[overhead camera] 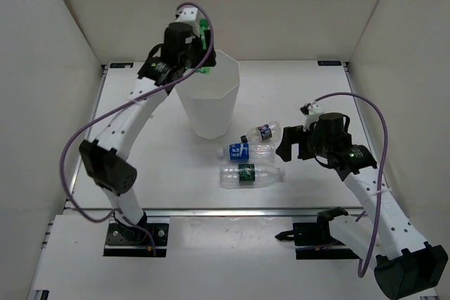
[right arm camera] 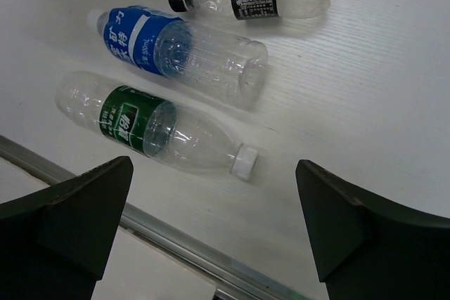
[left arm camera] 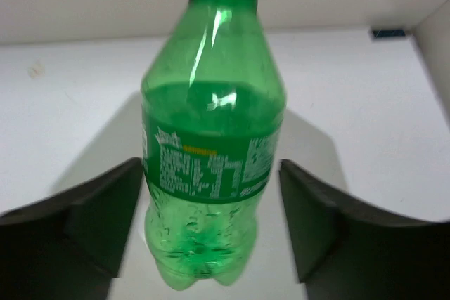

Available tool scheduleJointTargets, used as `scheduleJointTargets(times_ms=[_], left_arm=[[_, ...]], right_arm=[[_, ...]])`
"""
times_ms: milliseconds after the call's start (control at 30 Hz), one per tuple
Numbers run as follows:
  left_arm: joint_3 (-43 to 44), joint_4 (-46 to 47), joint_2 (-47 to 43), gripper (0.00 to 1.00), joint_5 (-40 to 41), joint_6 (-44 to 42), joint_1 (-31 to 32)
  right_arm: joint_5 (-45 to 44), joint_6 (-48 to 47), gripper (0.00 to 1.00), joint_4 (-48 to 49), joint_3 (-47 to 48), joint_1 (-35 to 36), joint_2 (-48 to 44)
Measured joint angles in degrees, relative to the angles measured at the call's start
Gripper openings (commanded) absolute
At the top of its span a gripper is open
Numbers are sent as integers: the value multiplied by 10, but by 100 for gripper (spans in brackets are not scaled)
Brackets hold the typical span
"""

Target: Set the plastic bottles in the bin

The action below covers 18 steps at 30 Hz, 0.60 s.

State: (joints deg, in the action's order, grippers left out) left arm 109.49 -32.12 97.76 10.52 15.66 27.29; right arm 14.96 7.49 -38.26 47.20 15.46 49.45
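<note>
The left fingers (left arm camera: 91, 223) are opening to let go of the green bottle (left arm camera: 211, 138) at the far rim of the bin (overhead camera: 211, 107) just beneath, so the drop appears to be the step in hand. The right fingers (right arm camera: 77, 209) hang spread and empty above three clear bottles (right arm camera: 183, 50) lying on the desk (right arm camera: 373, 103) just ahead of them.

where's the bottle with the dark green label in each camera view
Top external: lower middle, the dark-green-label bottle on its side, lowest of three.
Left wrist: not in it; only the green bottle shows.
Right wrist: that bottle left of centre, cap toward lower right.
Shared landmark: the blue-label bottle with white cap, right beside it.
</note>
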Motion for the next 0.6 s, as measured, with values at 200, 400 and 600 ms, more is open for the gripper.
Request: scheduleJointTargets(times_ms=[200, 400, 600], left_arm=[[39, -62, 91, 99, -1, -3, 10], [35, -71, 12, 99, 38, -21, 40], [-145, -65, -222, 99, 77, -1, 27]], right_arm=[[-33, 52, 99, 21, 12, 11, 48], [-104, 114, 99, 48, 56, 39, 151], [-158, 177, 99, 107, 75, 40, 233]])
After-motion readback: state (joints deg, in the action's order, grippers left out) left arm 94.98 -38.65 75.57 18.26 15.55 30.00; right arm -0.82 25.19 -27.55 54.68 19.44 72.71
